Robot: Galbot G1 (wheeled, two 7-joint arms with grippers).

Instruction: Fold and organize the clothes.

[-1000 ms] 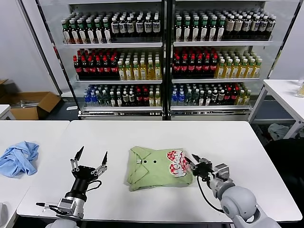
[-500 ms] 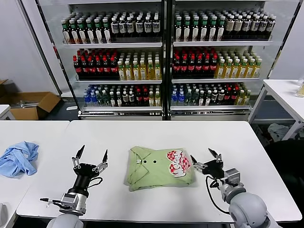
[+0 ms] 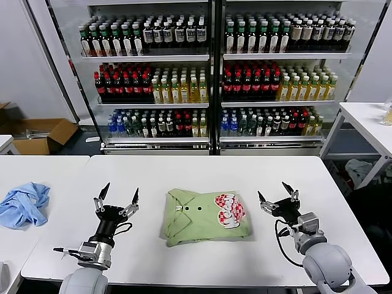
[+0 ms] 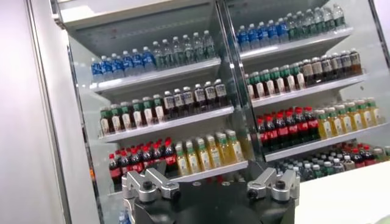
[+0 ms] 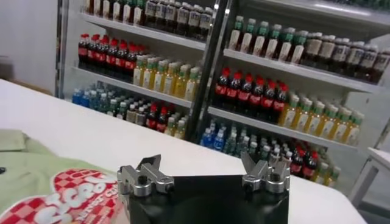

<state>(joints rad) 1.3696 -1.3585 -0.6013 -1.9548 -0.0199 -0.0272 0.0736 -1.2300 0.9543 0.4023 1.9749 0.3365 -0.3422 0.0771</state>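
Shirt folded, both grippers off it

The shirt lies mid-table between the left gripper and right gripper, both open, holding nothing. A careless bump could unfold it.

A white rectangular surface fills the foreground. A folded light green polo shirt lies flat near its middle, closer to the front edge than the back, collar toward the left edge and a red-and-white checkered graphic on its right part. A separate white surface adjoins the left edge, carrying a crumpled light blue cloth.
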